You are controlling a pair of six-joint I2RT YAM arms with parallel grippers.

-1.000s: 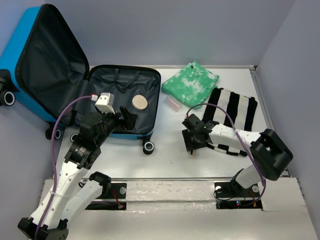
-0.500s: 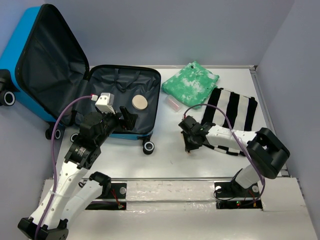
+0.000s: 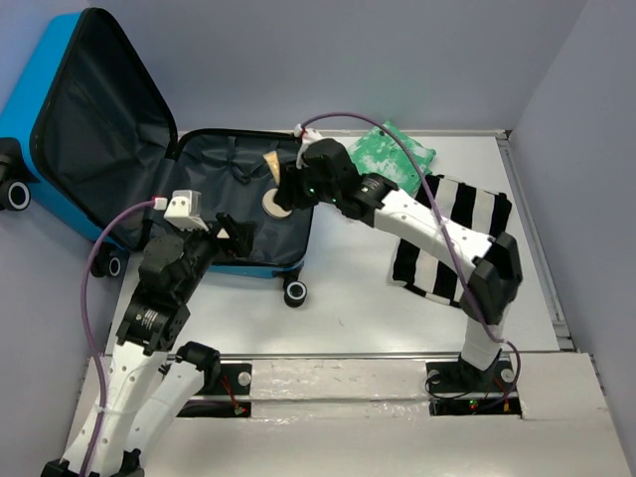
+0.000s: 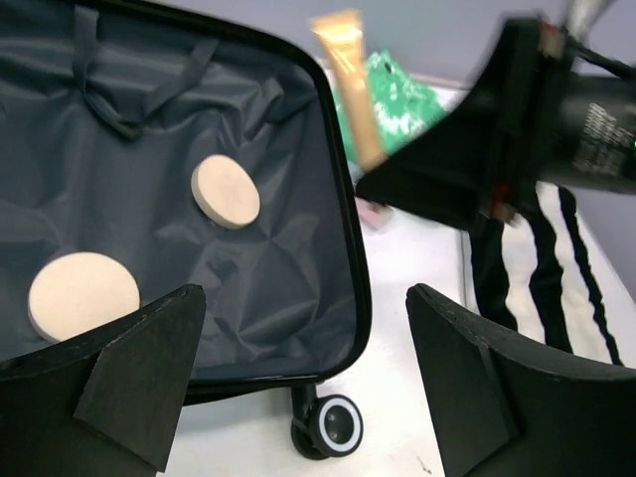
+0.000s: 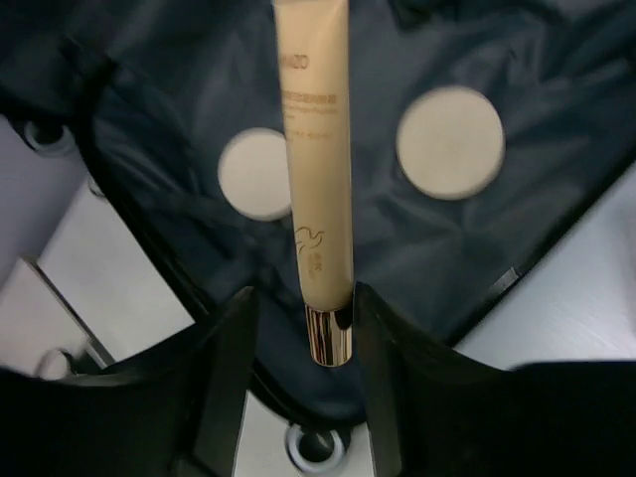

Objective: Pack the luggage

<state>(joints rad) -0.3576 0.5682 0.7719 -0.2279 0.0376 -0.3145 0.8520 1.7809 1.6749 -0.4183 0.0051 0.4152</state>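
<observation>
I'm at the step of putting a toiletry tube into the luggage (image 3: 214,164). The case lies open at the far left of the table (image 3: 378,308), its blue lid propped up against the wall and its black-lined base flat, wheels toward me.

My right gripper (image 5: 306,328) is opening around the cream tube's gold cap end to let it go, and the rest of the tube sticks out ahead of the fingers. From the top view, the arm reaches across from the right and the tube is above the right part of the base, inside the rim. I can't tell how high it sits above the lining.

2 round beige discs (image 4: 226,191) (image 4: 83,294) already lie on the lining, and in my right wrist view the tube points between them.

My left gripper (image 4: 308,383) hangs at the near edge of the case with its jaws spread wide, holding nothing.

I judge the packing to be partly done. A green-and-white folded cloth (image 3: 402,157) and a black-and-white striped cloth (image 3: 479,207) lie out on the table to the right of the case.

Next the tube needs to come down onto bare lining, clear of both discs and the rim. I'll finish releasing it, and then lift straight up.
</observation>
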